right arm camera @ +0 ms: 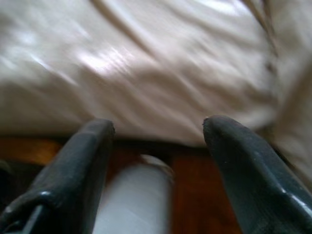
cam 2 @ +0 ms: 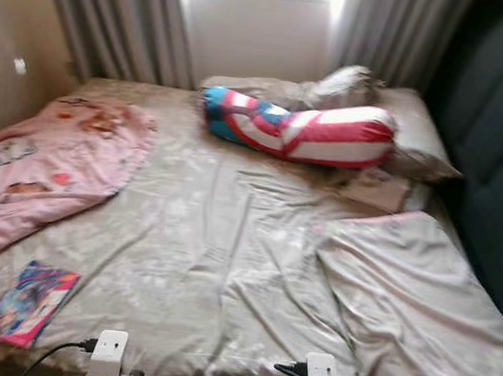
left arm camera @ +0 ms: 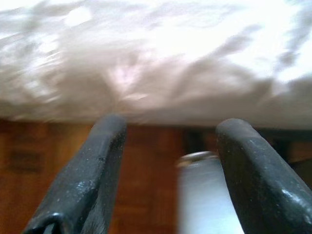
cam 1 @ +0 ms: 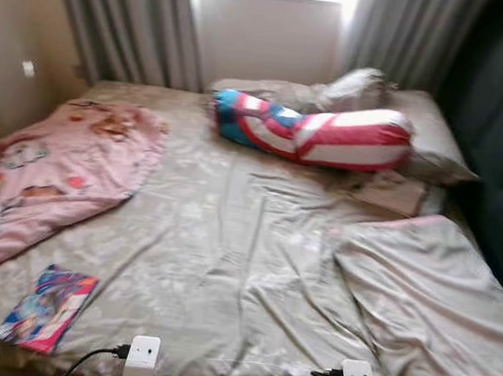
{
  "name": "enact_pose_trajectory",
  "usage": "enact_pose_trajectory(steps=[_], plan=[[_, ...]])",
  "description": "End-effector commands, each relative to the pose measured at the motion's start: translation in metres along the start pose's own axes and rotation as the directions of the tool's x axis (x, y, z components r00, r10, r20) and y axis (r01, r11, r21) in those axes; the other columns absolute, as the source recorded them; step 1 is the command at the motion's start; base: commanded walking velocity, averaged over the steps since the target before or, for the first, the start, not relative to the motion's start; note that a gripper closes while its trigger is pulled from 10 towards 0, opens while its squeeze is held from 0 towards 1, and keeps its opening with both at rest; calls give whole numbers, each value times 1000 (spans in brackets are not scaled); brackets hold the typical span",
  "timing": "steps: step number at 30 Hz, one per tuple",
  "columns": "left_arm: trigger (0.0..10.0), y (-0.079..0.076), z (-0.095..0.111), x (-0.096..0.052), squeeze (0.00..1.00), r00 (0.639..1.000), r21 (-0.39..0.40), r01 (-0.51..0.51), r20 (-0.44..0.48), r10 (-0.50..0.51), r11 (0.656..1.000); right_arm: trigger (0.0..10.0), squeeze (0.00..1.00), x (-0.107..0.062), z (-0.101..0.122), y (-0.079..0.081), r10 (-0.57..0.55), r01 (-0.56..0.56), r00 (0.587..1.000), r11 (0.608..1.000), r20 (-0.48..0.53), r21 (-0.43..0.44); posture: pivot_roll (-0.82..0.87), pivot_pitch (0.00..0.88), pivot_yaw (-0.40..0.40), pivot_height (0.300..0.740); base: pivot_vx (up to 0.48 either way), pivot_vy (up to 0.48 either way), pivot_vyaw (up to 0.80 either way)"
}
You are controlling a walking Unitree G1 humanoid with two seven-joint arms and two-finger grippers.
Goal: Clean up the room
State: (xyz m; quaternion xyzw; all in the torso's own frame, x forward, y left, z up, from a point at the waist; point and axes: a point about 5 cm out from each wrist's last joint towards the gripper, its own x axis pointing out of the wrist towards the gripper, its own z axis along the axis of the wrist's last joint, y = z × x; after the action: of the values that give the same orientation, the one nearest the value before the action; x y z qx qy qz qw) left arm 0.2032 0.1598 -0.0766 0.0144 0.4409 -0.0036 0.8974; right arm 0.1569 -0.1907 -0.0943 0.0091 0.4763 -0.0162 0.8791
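**Robot at the foot of an unmade bed**

Both grippers sit low at the near edge, left gripper (left arm camera: 168, 146) and right gripper (right arm camera: 158, 146) each with fingers spread and holding nothing, probably readied for reaching. Just beyond lies a colourful book (cam 1: 48, 308) on the rumpled sheet (cam 1: 229, 256). A pink blanket (cam 1: 57, 168) is bunched left. Farther off, a striped bolster (cam 1: 317, 132) rests against the pillows (cam 1: 413, 131) by the curtains (cam 1: 129, 22).
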Motion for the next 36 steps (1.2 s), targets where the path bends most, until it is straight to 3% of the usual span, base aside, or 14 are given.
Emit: enact_pose_trajectory(steps=[1,13,26,36], plan=[[10000,13,-9,-2,0,999,26,-28,-31,29,999,10000,0,2,6,11,27,-27,999,1000,26,1,-55,0,1,740,0,435,475],[10000,14,-9,-2,0,999,29,-30,-34,31,999,10000,0,1,3,12,32,-32,999,999,25,-8,-55,0,3,740,0,437,0],[10000,15,-8,-2,0,999,25,-32,-35,33,999,10000,0,0,-1,13,44,-44,999,999,16,-8,-54,0,1,740,0,444,800],[10000,15,-9,-2,0,999,23,-34,-36,35,999,10000,0,0,0,11,38,-38,999,999,29,26,-54,0,-1,740,0,449,0]])
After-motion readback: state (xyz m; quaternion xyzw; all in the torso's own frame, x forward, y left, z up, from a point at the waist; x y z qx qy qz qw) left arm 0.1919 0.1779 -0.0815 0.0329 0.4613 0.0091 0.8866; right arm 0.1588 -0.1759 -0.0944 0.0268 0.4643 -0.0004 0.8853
